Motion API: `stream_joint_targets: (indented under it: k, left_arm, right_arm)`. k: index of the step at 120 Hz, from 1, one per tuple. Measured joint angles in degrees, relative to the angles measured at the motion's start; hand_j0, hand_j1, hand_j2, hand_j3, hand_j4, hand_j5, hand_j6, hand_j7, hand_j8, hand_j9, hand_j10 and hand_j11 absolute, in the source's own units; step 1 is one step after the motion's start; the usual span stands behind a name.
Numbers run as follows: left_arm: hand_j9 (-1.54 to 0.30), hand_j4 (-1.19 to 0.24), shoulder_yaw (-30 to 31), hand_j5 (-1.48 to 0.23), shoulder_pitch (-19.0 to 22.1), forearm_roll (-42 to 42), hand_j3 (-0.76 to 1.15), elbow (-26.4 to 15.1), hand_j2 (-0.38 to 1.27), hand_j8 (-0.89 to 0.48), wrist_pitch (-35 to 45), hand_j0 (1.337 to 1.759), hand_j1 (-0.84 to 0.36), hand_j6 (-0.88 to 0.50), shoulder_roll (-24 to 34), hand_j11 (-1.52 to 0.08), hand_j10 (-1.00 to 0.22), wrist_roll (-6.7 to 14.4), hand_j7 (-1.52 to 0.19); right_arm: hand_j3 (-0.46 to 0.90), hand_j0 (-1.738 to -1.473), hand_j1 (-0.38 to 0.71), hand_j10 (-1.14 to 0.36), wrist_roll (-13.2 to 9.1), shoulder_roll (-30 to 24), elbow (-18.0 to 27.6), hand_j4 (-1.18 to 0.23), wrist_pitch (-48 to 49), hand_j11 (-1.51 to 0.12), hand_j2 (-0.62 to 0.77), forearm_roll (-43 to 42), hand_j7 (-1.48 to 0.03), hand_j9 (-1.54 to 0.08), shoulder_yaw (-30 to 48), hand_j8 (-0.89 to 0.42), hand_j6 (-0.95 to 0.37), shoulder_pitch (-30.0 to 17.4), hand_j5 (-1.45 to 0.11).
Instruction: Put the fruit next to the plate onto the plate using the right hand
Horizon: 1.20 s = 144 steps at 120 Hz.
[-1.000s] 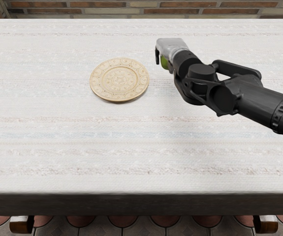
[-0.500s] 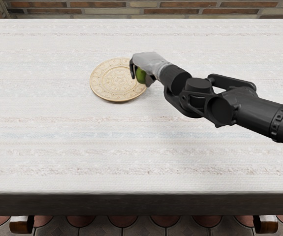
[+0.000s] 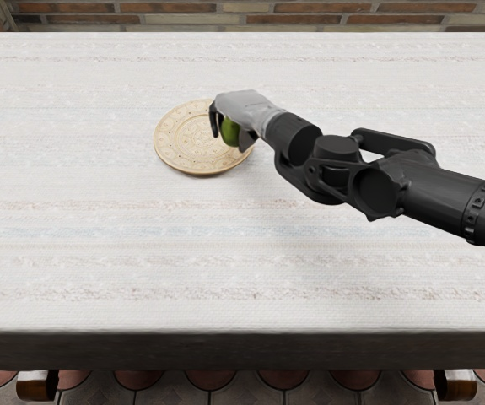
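A round tan plate point(image 3: 187, 139) with a carved pattern lies on the table left of centre. My right hand point(image 3: 228, 126) reaches in from the right and hovers over the plate's right part. Its fingers are curled around a small green fruit point(image 3: 229, 131), which is partly hidden by them. I cannot tell whether the fruit touches the plate. The left arm is out of view.
The pale striped tabletop point(image 3: 99, 236) stretches wide around the plate. A brick wall point(image 3: 225, 13) runs behind the far edge. My dark right forearm point(image 3: 411, 181) crosses the right side of the table.
My right hand has carried the green fruit leftward, from beside the plate's right to over the plate's right part.
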Motion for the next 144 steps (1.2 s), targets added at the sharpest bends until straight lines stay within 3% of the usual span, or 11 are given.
stream_joint_targets:
  k: [5,19,36,63,93,104,121,144]
  left_arm:
    - [-0.02,-0.02,0.0,-0.02,0.0,0.0,0.0,0.0,0.0,-0.02,0.0,1.658,0.33,-0.02,0.0,-0.02,-0.02,0.0,-0.02]
    - [-0.02,-0.02,0.0,-0.02,0.0,0.0,0.0,0.0,0.0,-0.02,0.0,1.658,0.33,-0.02,0.0,-0.02,-0.02,0.0,-0.02]
    - [-0.02,-0.02,0.0,-0.02,0.0,0.0,0.0,0.0,0.0,-0.02,0.0,1.658,0.33,-0.02,0.0,-0.02,-0.02,0.0,-0.02]
    - [-0.02,-0.02,0.0,-0.02,0.0,0.0,0.0,0.0,0.0,-0.02,0.0,1.658,0.33,-0.02,0.0,-0.02,-0.02,0.0,-0.02]
    - [-0.02,-0.02,0.0,-0.02,0.0,0.0,0.0,0.0,0.0,-0.02,0.0,1.658,0.33,-0.02,0.0,-0.02,-0.02,0.0,-0.02]
    - [-0.02,-0.02,0.0,-0.02,0.0,0.0,0.0,0.0,0.0,-0.02,0.0,1.658,0.33,-0.02,0.0,-0.02,-0.02,0.0,-0.02]
    - [-0.02,-0.02,0.0,-0.02,0.0,0.0,0.0,0.0,0.0,-0.02,0.0,1.658,0.33,-0.02,0.0,-0.02,-0.02,0.0,-0.02]
    - [-0.02,-0.02,0.0,-0.02,0.0,0.0,0.0,0.0,0.0,-0.02,0.0,1.658,0.33,-0.02,0.0,-0.02,-0.02,0.0,-0.02]
  right_arm:
    - [0.0,-1.653,0.19,-0.6,0.0,0.0,0.3,-0.68,-0.1,-0.97,0.18,0.1,-0.92,-0.95,0.1,-0.38,-0.55,0.0,-0.97]
    - [0.0,-1.655,-0.05,-0.34,-0.2,0.0,1.7,-0.39,-0.9,-0.55,0.1,6.4,-0.52,-0.54,1.3,-0.21,-0.31,0.2,-0.55]
    - [0.0,-1.657,-0.2,-0.17,-0.6,0.0,2.1,-0.19,-2.5,-0.27,0.05,8.8,-0.26,-0.27,1.6,-0.11,-0.16,0.5,-0.27]
    - [0.0,-1.658,-0.3,-0.06,-2.8,0.0,1.8,-0.06,-3.3,-0.09,0.02,10.0,-0.09,-0.09,1.7,-0.04,-0.05,0.6,-0.09]
    - [0.0,-1.658,-0.34,-0.02,-2.5,0.0,3.1,-0.02,2.7,-0.03,0.01,11.7,-0.03,-0.03,3.6,-0.01,-0.02,0.9,-0.03]
    - [0.0,-1.658,-0.34,-0.01,-0.5,-4.8,8.5,-0.01,9.4,-0.02,0.0,13.0,-0.02,-0.02,7.9,-0.01,-0.01,0.7,-0.02]
    - [0.0,-1.658,-0.35,-0.01,4.8,-15.1,13.9,-0.01,18.3,-0.01,0.0,16.0,-0.01,-0.01,11.4,0.0,-0.01,0.3,-0.01]
    - [0.0,-1.658,-0.35,0.0,17.0,-29.2,15.4,0.0,36.1,0.0,0.0,19.1,0.0,0.0,12.4,0.0,0.0,-1.4,0.0]
